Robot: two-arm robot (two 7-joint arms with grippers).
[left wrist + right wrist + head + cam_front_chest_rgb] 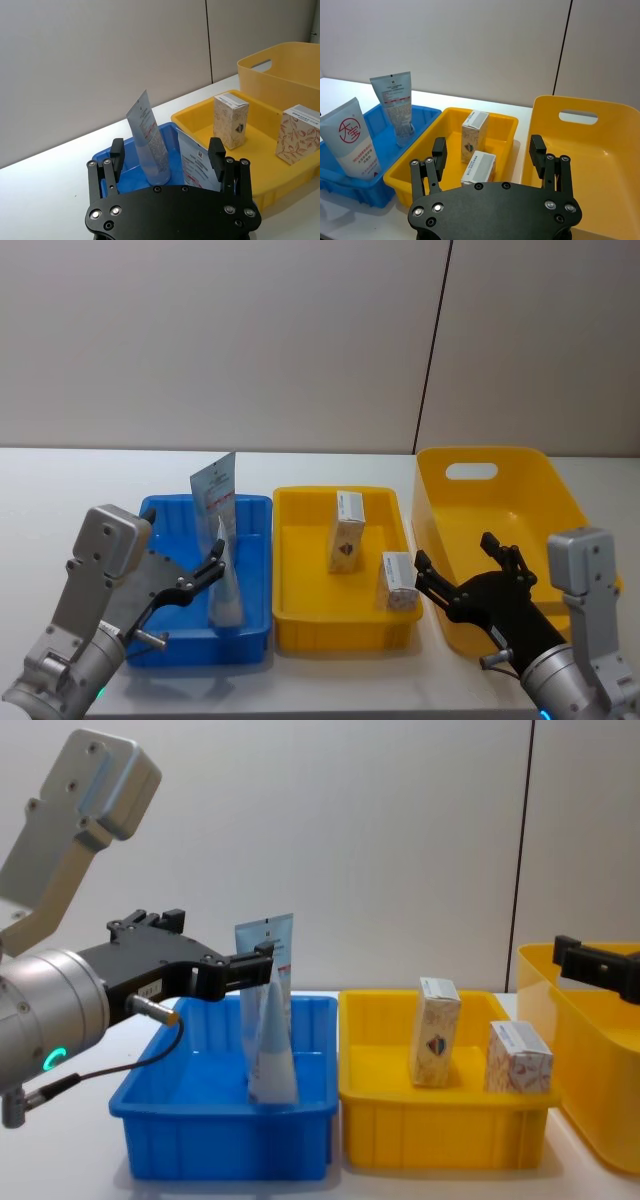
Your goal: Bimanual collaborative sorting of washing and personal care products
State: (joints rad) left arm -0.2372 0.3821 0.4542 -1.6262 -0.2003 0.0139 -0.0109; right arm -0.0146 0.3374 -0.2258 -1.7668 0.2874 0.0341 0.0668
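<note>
Honestly, the sorting looked about finished. The near tube (pixel 197 162) stood crimped end up in the blue tray (pixel 160 506), just ahead of my left tool (pixel 166 150), close to one wide-spread finger. The far tube (pixel 147 132) leaned just beyond it. One box (pixel 346 532) and a second box (pixel 400 582) sat in the yellow tray (pixel 330 492), off to that tool's right. My right tool (pixel 487 145) hung open, gripping nothing, with the yellow basket (pixel 500 502) on its right. My read: keep the left fingers wide and back straight out, since that near tube looked tippy.

light: bright, even, from above | shadows: soft, under blue tray (pixel 230 648) on table (pixel 300 690) | my left fingers (pixel 117 151): evenly lit
</note>
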